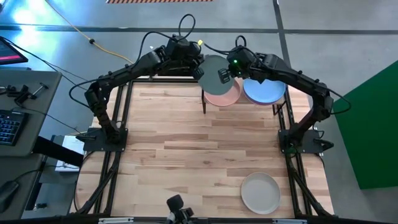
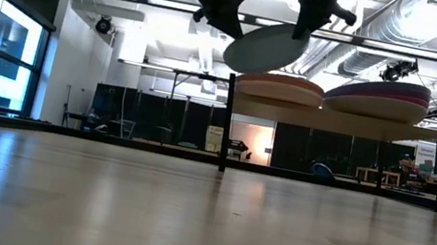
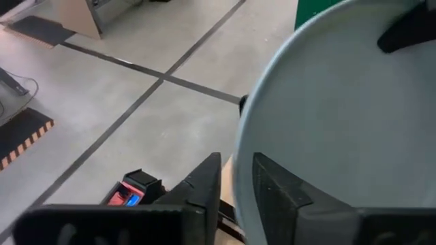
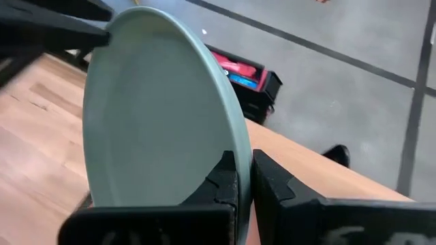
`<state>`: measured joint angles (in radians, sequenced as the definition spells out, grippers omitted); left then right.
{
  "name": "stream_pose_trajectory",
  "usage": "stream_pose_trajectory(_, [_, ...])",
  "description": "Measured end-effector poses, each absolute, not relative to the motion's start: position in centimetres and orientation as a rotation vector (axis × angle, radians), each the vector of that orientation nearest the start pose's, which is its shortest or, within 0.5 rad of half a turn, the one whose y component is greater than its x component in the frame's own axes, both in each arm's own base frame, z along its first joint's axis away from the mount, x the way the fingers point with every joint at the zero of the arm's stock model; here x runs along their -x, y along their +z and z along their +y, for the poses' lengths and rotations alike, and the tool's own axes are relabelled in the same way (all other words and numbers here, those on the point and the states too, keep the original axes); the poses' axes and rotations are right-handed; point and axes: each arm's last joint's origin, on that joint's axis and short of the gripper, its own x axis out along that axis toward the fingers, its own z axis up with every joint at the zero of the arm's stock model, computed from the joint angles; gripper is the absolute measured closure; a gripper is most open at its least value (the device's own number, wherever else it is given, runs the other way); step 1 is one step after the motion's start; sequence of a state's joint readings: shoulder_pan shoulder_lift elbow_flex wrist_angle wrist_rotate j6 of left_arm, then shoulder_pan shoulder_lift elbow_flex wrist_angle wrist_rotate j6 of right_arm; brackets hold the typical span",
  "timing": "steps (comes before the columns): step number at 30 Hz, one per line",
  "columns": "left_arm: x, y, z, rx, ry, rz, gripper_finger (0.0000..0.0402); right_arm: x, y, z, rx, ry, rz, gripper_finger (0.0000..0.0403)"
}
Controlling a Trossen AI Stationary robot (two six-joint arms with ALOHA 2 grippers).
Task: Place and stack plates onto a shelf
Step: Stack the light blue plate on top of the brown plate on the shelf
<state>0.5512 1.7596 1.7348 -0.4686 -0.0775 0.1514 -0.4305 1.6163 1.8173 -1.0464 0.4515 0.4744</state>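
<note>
A mint green plate (image 2: 266, 48) hangs tilted in the air above the shelf (image 2: 336, 122), at the table's far edge. My right gripper (image 4: 244, 178) is shut on its rim. My left gripper (image 3: 237, 187) stands open at the plate's opposite rim, one finger on each side of it. On the shelf rest two stacks of plates: one topped by a peach plate (image 1: 224, 95) and one topped by a blue plate (image 1: 265, 91). A beige plate (image 1: 260, 193) lies flat on the table near the front right. My right gripper pinches the mint plate's rim (image 4: 238, 146) between its two fingers, one on each face. It comes slanting down from the table's right side. The plate is lifted clear and tilted, its lower edge toward the left arm. My left gripper's fingers (image 3: 279, 194) flank the opposite rim (image 3: 240, 163); whether either touches it I cannot tell.
The shelf's thin black legs (image 1: 204, 102) stand on the tabletop at the far side. The two arms crowd together over the shelf's left half. The wooden tabletop (image 1: 186, 143) stretches toward the near edge, with the beige plate on it.
</note>
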Motion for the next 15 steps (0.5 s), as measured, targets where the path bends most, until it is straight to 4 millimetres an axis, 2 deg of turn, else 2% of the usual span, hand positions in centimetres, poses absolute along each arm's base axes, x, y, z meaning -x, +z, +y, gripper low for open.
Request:
stream_pose_trajectory(4, [-33.8,37.4,21.0,0.027,0.589,0.521,0.0304,-27.3,41.2,-14.7,-0.431,-1.047,0.654,0.0402])
stream_pose_trajectory(8, [-33.2,38.9,20.5,0.054,0.602,0.488,0.0294,-25.1,42.5,-15.5,-0.486,-1.033,0.611,0.0403])
stream_pose_trajectory(11, [-32.4,39.9,20.0,0.054,0.601,0.486,0.0294,-23.1,43.1,-16.8,-0.543,-0.96,0.616,0.0403])
stream_pose_trajectory(15, [-31.3,41.0,19.2,0.053,0.597,0.485,0.0297,-20.6,42.7,-19.4,-0.658,-0.869,0.659,0.0403])
